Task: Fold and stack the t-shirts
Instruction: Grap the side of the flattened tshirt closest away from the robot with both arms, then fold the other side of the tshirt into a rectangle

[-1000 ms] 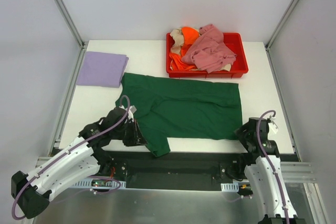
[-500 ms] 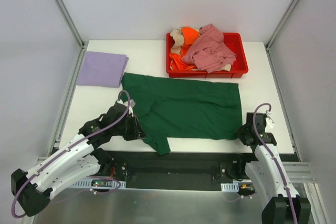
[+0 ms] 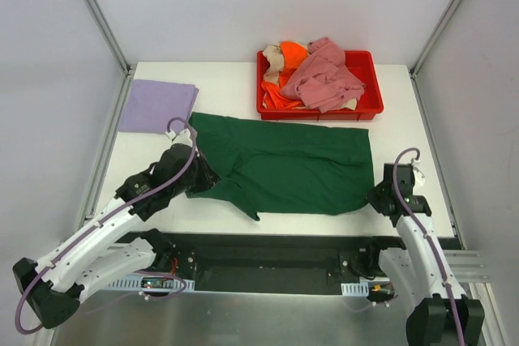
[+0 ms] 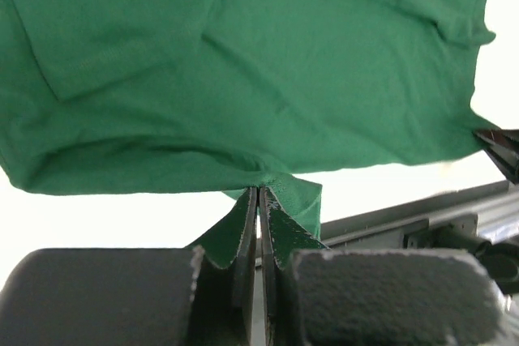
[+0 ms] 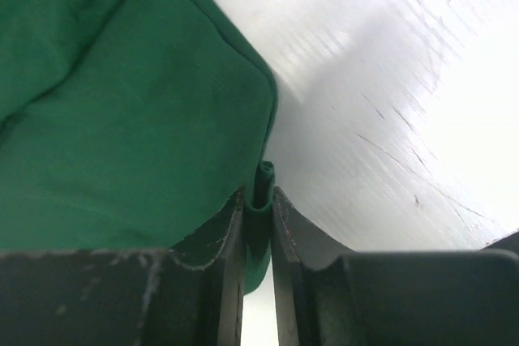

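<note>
left claw [image 4: 259, 194] and right claw [image 5: 258, 194] pinch near edge of green t-shirt [image 3: 292, 164]

Matt cloth green t-shirt [image 3: 292, 168], glossy plastic tray [image 3: 369, 108]

2 arms, 2 grippers.
Left arm [image 3: 105, 232]: stretched forward, elbow bent. Left gripper [image 4: 259, 192]: fingers pressed together, a fold of the dark green t-shirt [image 4: 268, 70] pinched at the tips.
Right arm [image 3: 418, 241]: short forward reach. Right gripper [image 5: 258, 192]: clamped, shirt corner between the fingers.
</note>
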`<state>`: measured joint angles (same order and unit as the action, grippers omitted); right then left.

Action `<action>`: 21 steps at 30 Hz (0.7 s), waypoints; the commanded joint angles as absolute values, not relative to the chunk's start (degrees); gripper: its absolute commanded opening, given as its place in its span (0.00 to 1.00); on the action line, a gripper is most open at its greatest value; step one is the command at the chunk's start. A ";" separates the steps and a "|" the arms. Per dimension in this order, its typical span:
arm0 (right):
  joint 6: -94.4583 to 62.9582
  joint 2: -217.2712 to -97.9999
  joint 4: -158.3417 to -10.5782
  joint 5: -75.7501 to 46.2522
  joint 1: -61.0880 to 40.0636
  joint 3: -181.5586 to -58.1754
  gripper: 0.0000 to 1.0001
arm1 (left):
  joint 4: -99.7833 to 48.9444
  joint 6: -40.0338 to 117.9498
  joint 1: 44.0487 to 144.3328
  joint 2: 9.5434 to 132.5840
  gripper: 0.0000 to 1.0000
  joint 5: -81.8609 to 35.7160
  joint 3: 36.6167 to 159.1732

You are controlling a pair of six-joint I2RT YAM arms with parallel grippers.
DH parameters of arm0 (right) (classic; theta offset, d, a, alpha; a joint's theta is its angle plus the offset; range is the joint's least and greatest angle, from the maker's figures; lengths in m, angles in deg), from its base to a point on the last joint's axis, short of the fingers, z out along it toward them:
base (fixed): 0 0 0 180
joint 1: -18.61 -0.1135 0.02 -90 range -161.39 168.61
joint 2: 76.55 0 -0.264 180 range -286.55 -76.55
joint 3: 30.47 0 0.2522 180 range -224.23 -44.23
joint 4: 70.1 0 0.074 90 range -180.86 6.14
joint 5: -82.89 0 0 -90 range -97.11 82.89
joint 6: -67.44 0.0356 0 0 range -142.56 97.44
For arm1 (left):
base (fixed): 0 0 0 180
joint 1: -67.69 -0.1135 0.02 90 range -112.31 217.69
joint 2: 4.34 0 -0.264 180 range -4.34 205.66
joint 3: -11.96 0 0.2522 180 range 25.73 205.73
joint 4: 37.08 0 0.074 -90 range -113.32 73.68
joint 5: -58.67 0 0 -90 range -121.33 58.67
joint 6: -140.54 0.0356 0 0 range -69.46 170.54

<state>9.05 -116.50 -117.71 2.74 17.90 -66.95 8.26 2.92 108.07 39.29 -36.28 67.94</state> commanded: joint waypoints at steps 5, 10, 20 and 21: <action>5.65 -124.62 -112.70 2.30 18.09 -75.78 0.17 | 0.86 10.37 104.79 45.40 0.00 -48.03 74.94; 5.03 -129.28 -111.46 3.00 18.09 -79.56 0.17 | -4.41 12.74 96.80 50.67 0.00 -41.02 76.44; 3.45 -140.18 -109.44 3.53 18.09 -87.47 0.18 | -12.76 19.07 90.63 57.79 0.00 -38.28 80.74; 3.28 -141.06 -109.27 3.44 18.09 -88.00 0.18 | -13.20 19.68 90.46 58.41 0.00 -38.28 81.27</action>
